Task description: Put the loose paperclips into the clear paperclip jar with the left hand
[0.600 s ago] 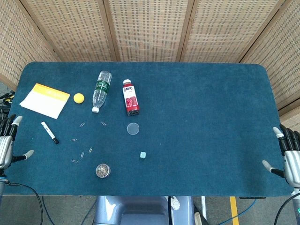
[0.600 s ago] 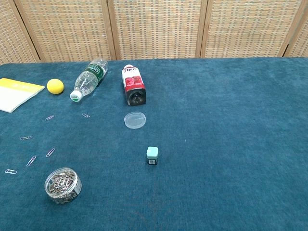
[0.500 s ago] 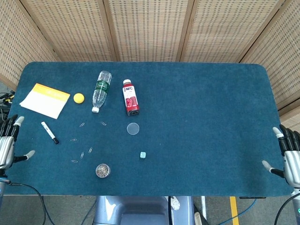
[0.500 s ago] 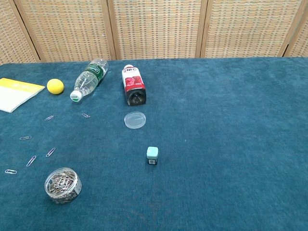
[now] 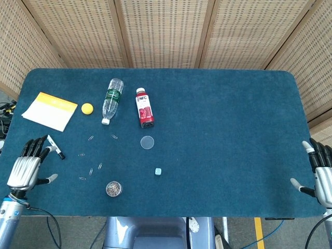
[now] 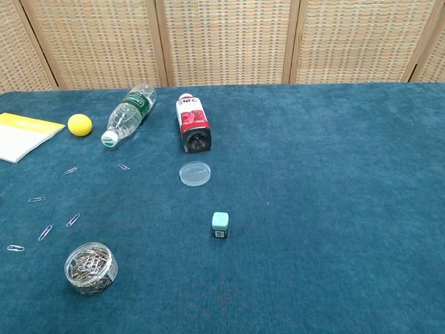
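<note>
At the near edge of the blue tabletop (image 5: 218, 135), the left robot hand (image 5: 27, 165) hangs over the near left corner with its fingers spread and nothing in them; the right robot hand (image 5: 321, 174) sits at the near right corner, likewise spread and holding nothing. Neither shows in the chest view. Nearest among the things is the jar (image 6: 91, 267), open at the top, standing upright and already holding a heap of clips. Just beyond and to its left the loose clips (image 6: 46, 232) lie scattered flat on the cloth, some near the jar, others further back toward the bottles. A marker (image 5: 55, 147) with a white body and black cap lies close by the left robot hand's fingertips. Right of the jar stands a small pale green cube (image 6: 220, 225), and beyond it the clear round lid (image 6: 195, 173) lies flat. Further back, a red juice bottle (image 6: 192, 122) lies on its side, its label reading "NFC", beside a clear water bottle (image 6: 128, 115) with a green label whose writing is too small to read. Left of these sit a yellow ball (image 6: 80, 124) and a yellow-and-white pad (image 6: 21, 136).
</note>
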